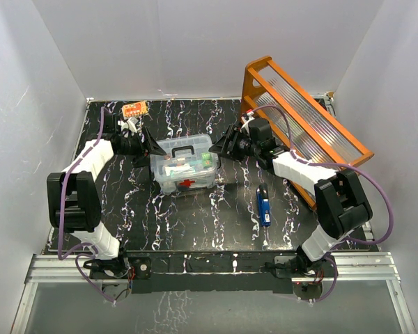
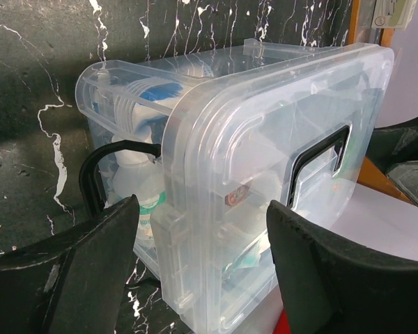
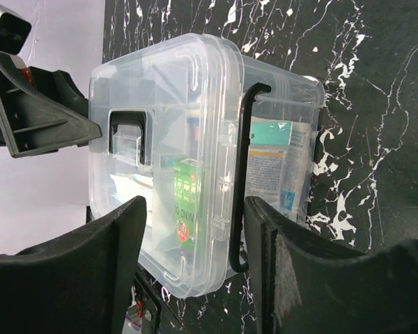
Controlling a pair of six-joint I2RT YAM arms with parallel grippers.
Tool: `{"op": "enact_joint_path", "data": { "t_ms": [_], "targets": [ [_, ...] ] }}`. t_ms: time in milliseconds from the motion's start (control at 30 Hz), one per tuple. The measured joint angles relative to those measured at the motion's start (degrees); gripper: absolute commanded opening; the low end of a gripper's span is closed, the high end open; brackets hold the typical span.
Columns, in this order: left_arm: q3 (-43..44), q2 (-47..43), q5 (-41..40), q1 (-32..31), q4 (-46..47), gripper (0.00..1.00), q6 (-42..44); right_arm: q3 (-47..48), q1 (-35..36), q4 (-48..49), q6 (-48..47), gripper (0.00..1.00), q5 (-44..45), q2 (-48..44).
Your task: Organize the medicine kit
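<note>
Left gripper (image 2: 202, 209) fingers are filling the bottom of its wrist view, spread wide w/ the left end of the medicine kit (image 1: 184, 167) sitting btwn them; contact w/ the plastic isn't clear. Right gripper (image 3: 195, 205) is mirroring that at the kit's right end, jaws also standing apart around the box, no firm pinch visible. Kit is resting near the ctr of the tabletop (image 1: 195, 233), a bit toward the far edge, w/ lid (image 2: 265, 139) on and dark handle (image 2: 319, 156) up. Black wire clasp (image 2: 90, 182) is showing at each end; whether either is engaged isn't clear, so the step is prob. latching or steadying the box. Doing it well is meaning keeping both arms level, closing evenly from both ends so the kit isn't skidding, and pressing on the clasps, not the thin lid. Blue item (image 1: 264, 206) is lying toward the right edge, prob. not yet packed.
</note>
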Motion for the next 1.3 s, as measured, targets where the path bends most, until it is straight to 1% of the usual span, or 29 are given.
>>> {"op": "enact_joint_path", "data": {
  "t_ms": [233, 433, 500, 567, 667, 933, 1033, 1167, 1267, 1300],
  "targets": [
    [0.24, 0.39, 0.48, 0.00, 0.02, 0.71, -0.02, 0.79, 0.22, -0.98, -1.57, 0.43, -0.13, 0.11],
    [0.24, 0.50, 0.70, 0.00, 0.02, 0.71, -0.02, 2.47, 0.90, -3.85, -3.52, 0.42, 1.79, 0.63],
    [0.24, 0.55, 0.83, 0.00, 0.02, 0.71, -0.02, 3.34, 1.33, -5.16, -4.48, 0.39, 2.75, 0.92],
    [0.24, 0.55, 0.92, 0.00, 0.02, 0.71, -0.02, 4.35, 1.90, -6.38, -5.60, 0.36, 4.15, 1.33],
    [0.24, 0.57, 0.94, 0.00, 0.02, 0.71, -0.04, 5.60, 2.69, -8.11, -6.95, 0.33, 6.47, 2.08],
    [0.24, 0.63, 1.20, 0.00, 0.07, 0.71, -0.04, 10.49, 6.05, -12.61, -10.34, 0.21, 15.26, 4.17],
    [0.24, 0.63, 1.25, 0.00, 0.07, 0.70, -0.04, 12.00, 7.67, -14.53, -11.58, 0.19, 19.41, 4.37],
    [0.24, 0.74, 1.53, 0.00, 0.11, 0.70, -0.04, 14.16, 9.49, -16.35, -13.20, 0.17, 22.84, 5.14],
    [0.26, 0.85, 1.70, 0.00, 0.09, 0.70, -0.07, 14.34, 9.79, -16.59, -13.77, 0.18, 23.74, 5.14],
    [0.33, 0.87, 1.70, 0.00, 0.02, 0.70, -0.07, 14.47, 9.81, -16.72, -13.86, 0.20, 23.78, 5.14]
  ]
}}
